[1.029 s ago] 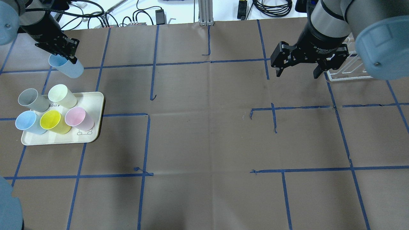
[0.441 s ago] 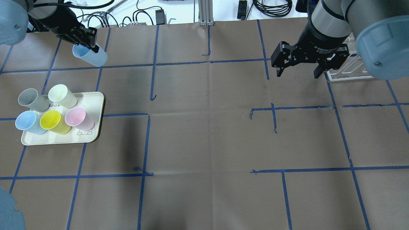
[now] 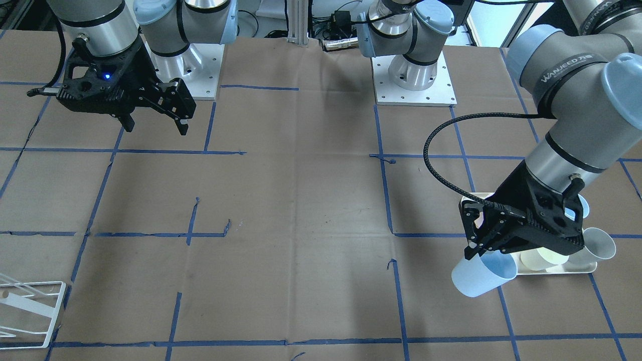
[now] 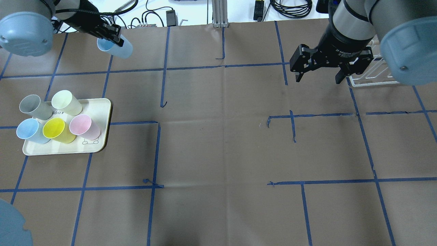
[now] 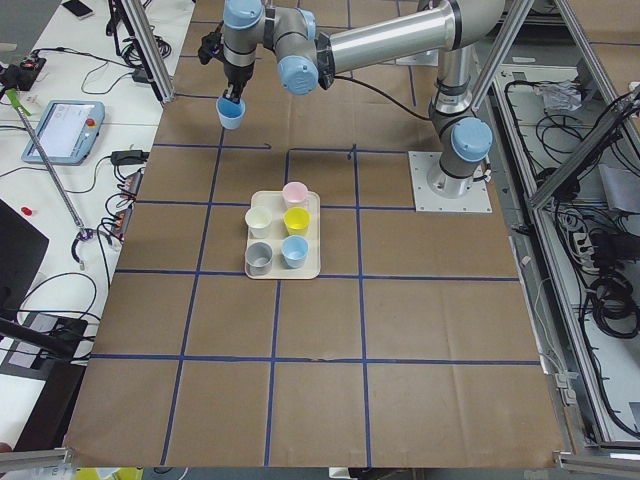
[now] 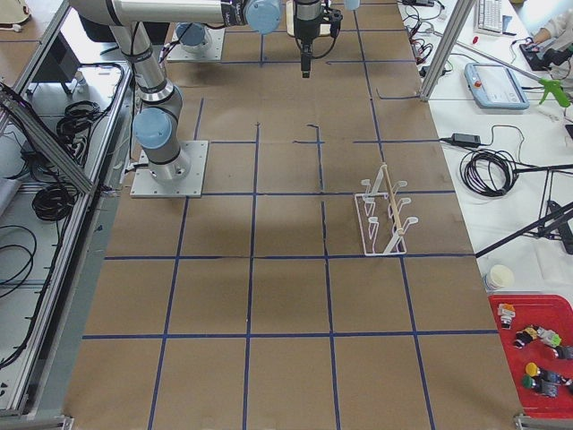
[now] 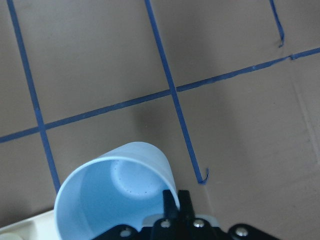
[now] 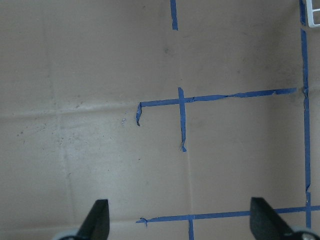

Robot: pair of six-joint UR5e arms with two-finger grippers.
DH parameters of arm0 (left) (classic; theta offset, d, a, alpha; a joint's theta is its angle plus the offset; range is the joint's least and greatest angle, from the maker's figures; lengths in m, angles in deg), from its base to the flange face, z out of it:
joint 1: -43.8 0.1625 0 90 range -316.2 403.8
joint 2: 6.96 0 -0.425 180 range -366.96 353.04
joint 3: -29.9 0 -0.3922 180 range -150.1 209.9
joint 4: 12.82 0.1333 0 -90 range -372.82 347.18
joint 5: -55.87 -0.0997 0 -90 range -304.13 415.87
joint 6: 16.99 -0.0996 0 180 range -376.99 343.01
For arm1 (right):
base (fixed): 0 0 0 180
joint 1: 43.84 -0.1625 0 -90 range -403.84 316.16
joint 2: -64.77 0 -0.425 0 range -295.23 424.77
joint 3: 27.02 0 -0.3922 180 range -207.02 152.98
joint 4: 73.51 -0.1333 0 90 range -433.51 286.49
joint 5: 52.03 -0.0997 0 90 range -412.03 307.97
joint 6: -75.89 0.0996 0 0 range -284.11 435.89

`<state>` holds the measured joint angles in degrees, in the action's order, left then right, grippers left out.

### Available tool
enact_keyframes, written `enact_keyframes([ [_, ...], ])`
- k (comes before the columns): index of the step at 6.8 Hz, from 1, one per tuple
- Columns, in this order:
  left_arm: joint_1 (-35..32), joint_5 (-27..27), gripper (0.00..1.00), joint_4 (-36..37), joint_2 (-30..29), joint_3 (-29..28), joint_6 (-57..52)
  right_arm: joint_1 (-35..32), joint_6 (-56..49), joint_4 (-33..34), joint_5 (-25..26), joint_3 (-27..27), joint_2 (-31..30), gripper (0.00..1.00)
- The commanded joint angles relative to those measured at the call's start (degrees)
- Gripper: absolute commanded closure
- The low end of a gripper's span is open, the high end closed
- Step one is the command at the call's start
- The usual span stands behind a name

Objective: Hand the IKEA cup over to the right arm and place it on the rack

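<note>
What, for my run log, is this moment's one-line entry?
left end effector: shut on light blue cup | right end effector: open | rack: empty

**Paper-covered table, cluttered benches around it**

A table [image 4: 218, 143] covered in brown paper fills every view, ruled into squares by blue tape [image 4: 194, 68]. In the overhead view a metal post [image 4: 219, 12] stands at 12 o'clock, with black cables [image 4: 290, 7] on a white bench [image 4: 194, 10] behind. The right side view shows a red bin [image 6: 512, 381] at 4 o'clock. The left side view shows a tablet [image 5: 62, 130] at 10 o'clock. The light is even.
</note>
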<state>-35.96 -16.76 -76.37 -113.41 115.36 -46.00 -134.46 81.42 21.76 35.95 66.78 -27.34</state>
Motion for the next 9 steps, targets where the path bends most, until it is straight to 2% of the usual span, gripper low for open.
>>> enact_keyframes([
  [1, -0.65, 8.68, 1.0, 7.28, 0.62, 2.51, -1.83, 0.0, 0.0, 0.0, 0.0, 0.07, 0.0, 0.0],
  [3, -1.36, 16.51, 1.0, 9.76, 2.91, 2.95, -8.14, 0.0, 0.0, 0.35, 0.0, 0.07, 0.0, 0.0],
  [4, -1.45, 19.95, 1.0, 13.33, 3.09, 4.26, -11.22, 0.0, 0.0, 0.44, 0.0, 0.07, 0.0, 0.0],
  [7, -1.36, 29.79, 1.0, 28.78, 1.78, 13.12, -14.67, 0.0, 0.0, 0.44, 0.0, 0.07, 0.0, 0.0],
  [9, -2.32, 36.91, 1.0, 37.33, 0.89, 16.13, -14.85, 0.26, -0.35, 0.96, 0.0, 0.15, 0.09, 0.0],
])
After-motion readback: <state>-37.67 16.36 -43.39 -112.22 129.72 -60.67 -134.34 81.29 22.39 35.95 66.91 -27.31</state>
